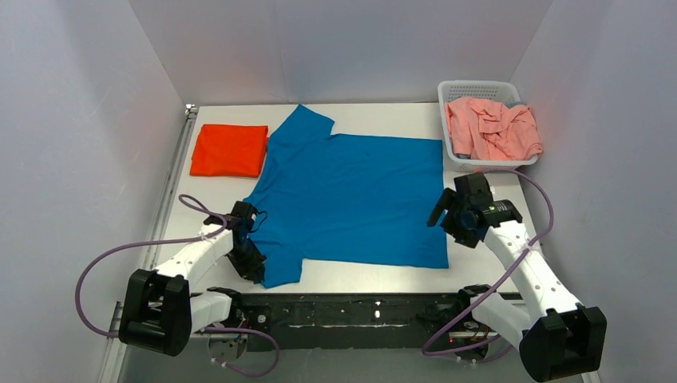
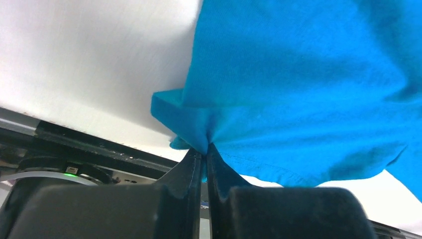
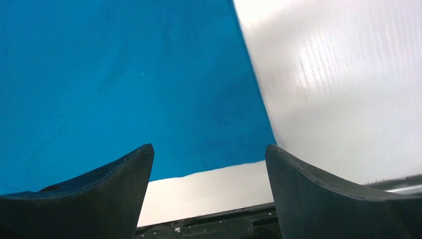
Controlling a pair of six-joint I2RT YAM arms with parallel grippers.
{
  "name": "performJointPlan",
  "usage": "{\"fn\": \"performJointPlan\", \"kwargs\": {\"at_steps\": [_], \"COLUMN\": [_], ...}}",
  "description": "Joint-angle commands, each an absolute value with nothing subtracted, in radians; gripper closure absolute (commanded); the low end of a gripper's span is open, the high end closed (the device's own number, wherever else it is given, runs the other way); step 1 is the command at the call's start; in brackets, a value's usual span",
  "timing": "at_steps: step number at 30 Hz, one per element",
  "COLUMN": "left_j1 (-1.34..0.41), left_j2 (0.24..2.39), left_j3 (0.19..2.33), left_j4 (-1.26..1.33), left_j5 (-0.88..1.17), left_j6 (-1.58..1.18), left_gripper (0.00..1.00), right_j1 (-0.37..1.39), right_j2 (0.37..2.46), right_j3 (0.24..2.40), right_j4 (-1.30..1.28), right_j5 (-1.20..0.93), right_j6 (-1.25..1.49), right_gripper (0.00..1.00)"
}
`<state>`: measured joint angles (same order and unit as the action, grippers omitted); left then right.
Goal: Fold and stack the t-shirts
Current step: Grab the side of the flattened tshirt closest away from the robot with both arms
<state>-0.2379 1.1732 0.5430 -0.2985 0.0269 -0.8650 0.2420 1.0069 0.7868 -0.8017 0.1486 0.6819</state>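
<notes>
**Ana:** Where does the blue t-shirt [image 1: 351,199] lie?

**Ben:** It is spread flat across the middle of the table [image 1: 375,275], collar to the left and hem to the right.

**Ana:** And the left gripper [image 2: 203,152]?

**Ben:** It is clenched on a small fold of that shirt at the near left sleeve (the wrist view shows blue cloth pinched tight between the black jaws), low by the table's near edge.

**Ana:** What of the right gripper [image 3: 209,149]?

**Ben:** Its jaws stand wide apart with nothing between them. It hangs over the shirt's near right corner, where the hem meets bare table.

**Ana:** And the other shirts?

**Ben:** The orange-red t-shirt [image 1: 229,150] sits folded into a neat rectangle at the far left, just beside the blue shirt's far sleeve. The pink t-shirt [image 1: 493,128] lies crumpled in the white basket [image 1: 479,86] at the far right corner.
</notes>
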Motion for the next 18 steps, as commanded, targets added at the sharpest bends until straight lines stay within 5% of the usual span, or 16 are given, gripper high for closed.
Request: {"fn": "performJointPlan", "kwargs": {"at_steps": [1, 10, 18], "left_j1": [-0.242, -0.242, -0.242], "left_j2": [1.143, 1.047, 1.037], "left_j3": [0.502, 0.485, 0.476], "left_j4": [-0.357, -0.437, -0.437], "left_j5": [0.076, 0.083, 0.119], "left_j6": [-0.889, -0.910, -0.933], "left_gripper": [1.00, 1.00, 1.00], "right_j1": [0.224, 0.222, 0.221], "right_j2": [0.942, 0.887, 1.031], "right_j3": [0.709, 0.519, 0.495], "right_j4": [-0.938, -0.810, -0.695], "right_j5": [0.167, 0.118, 0.117], "right_j6": [0.831, 0.953, 0.934], "right_gripper": [0.09, 0.17, 0.39]}}
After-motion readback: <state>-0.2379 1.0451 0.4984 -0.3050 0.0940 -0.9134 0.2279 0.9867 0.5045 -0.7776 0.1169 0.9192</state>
